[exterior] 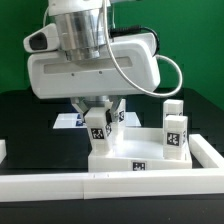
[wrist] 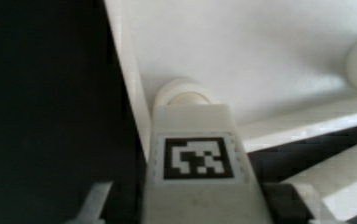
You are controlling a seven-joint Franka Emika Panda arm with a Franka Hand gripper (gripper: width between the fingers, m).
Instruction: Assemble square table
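Exterior and wrist views. The hand is closed on a tagged leg, holding it upright above the square slab near the slab's 8 o'clock corner. Two further legs stand at 3 o'clock. In the wrist view the leg points toward a rounded stub on the slab. Likely fault: slight misalignment or tilt would jam the leg or push the slab across the desk.

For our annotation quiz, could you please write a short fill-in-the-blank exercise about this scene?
The two-finger gripper is shut on a short white blocky tagged ___.
It hangs over the white plastic square rimmed ___.
At the exterior view's right, another white leg stands ___.
Missing: leg; slab; upright.
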